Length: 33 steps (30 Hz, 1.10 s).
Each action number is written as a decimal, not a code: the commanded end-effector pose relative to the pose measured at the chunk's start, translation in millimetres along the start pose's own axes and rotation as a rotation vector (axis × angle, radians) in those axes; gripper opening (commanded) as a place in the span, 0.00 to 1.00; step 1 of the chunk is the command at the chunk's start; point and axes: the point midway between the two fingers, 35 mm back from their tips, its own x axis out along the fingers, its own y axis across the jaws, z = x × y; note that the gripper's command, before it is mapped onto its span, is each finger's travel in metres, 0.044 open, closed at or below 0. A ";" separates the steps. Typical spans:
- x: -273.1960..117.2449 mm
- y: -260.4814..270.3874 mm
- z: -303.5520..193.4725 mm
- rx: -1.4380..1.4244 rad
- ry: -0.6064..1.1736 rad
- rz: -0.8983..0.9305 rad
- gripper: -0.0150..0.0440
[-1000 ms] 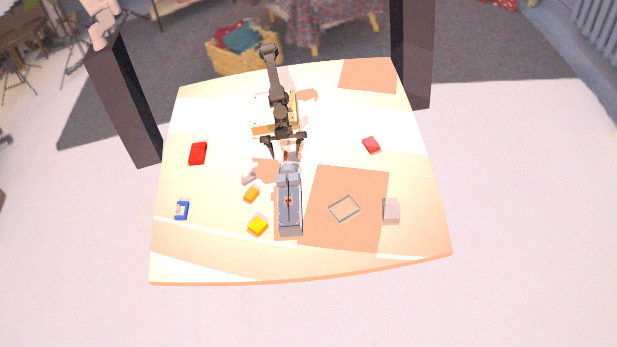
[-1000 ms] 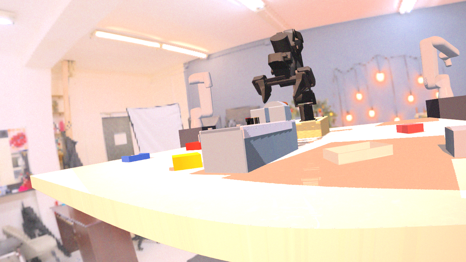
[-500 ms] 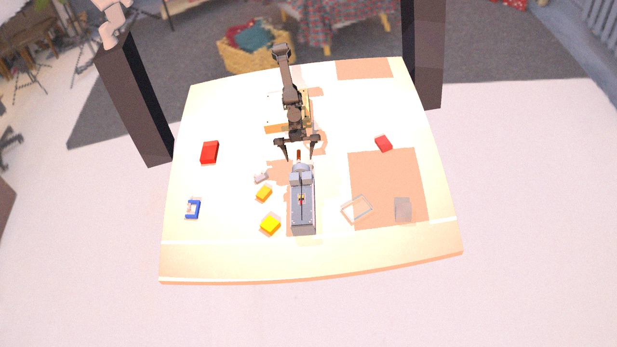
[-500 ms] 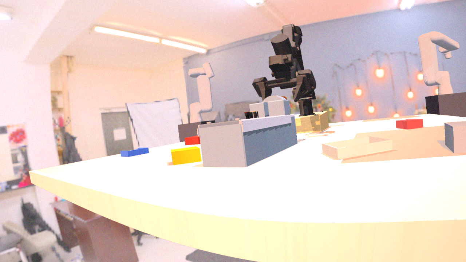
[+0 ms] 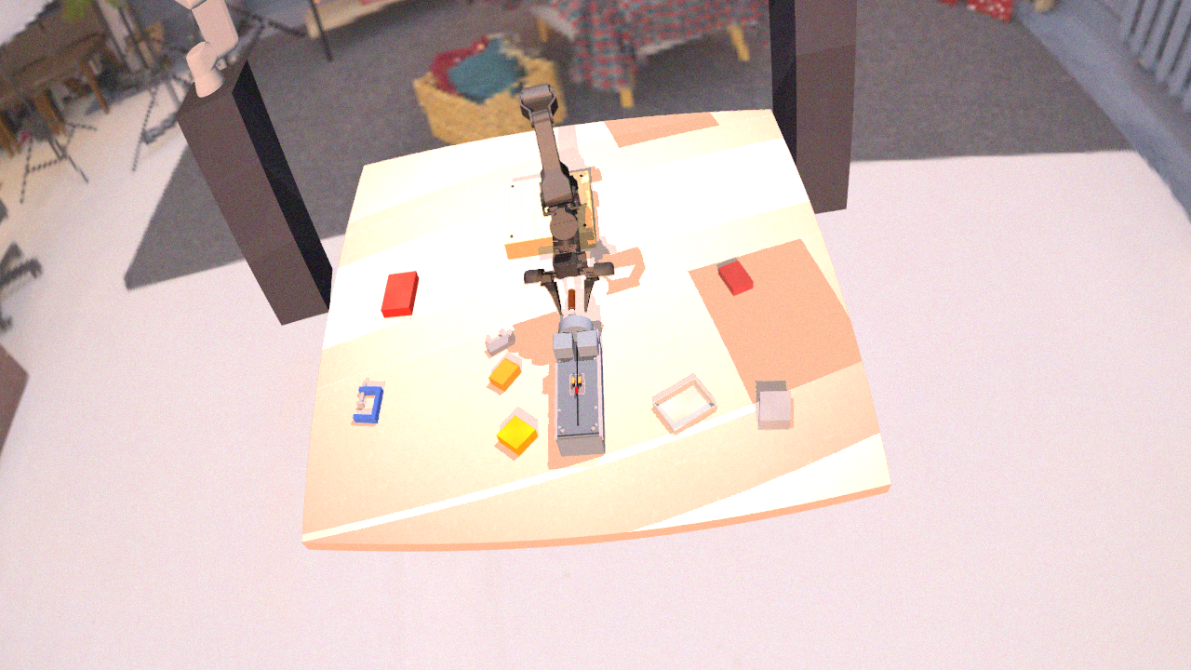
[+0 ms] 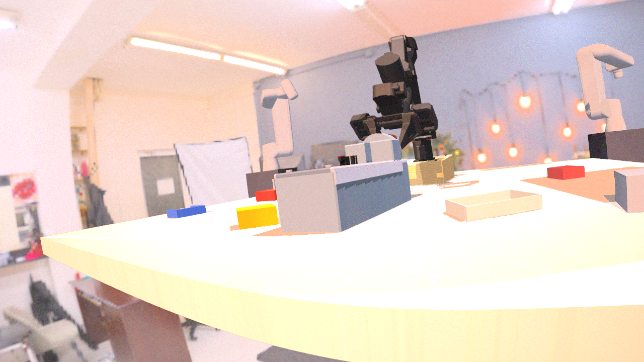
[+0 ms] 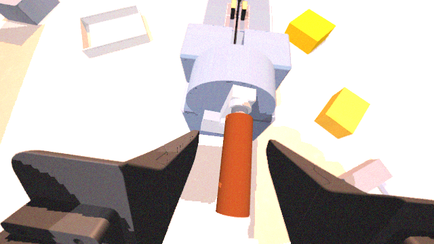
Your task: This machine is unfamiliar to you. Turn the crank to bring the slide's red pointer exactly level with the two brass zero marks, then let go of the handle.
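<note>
The grey machine [image 5: 579, 444] [image 6: 308, 202] [image 7: 235, 64] stands on the table with its crank towards the arm. The orange-brown handle [image 5: 571, 298] [image 7: 235, 166] sticks out from a pale crank arm [image 7: 245, 92] on the drum. My gripper [image 5: 572, 311] [image 7: 232, 140] is open, its fingers on either side of the handle with a gap on both sides. In the exterior view the machine hides part of the fingers. The red pointer [image 5: 576, 390] sits slightly off the two brass marks, on the side away from the crank. In the wrist view the brass marks [image 7: 234, 5] show at the top edge; the pointer is out of view.
A yellow block [image 5: 516, 435] [image 6: 257, 215] [image 7: 312, 27], an orange block [image 5: 504, 374] and a small grey piece [image 5: 500, 341] lie on one side of the machine. A shallow tray [image 5: 671, 426] [image 6: 455, 212] and a grey block [image 5: 774, 408] lie on the other.
</note>
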 end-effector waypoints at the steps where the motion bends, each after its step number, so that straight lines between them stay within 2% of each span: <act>1: 0.5 0.1 -0.4 -0.004 0.000 0.000 0.51; 7: 0.5 0.1 -0.4 -0.004 0.000 0.000 0.25; 33: -0.9 12.5 0.9 -0.003 0.000 0.001 0.25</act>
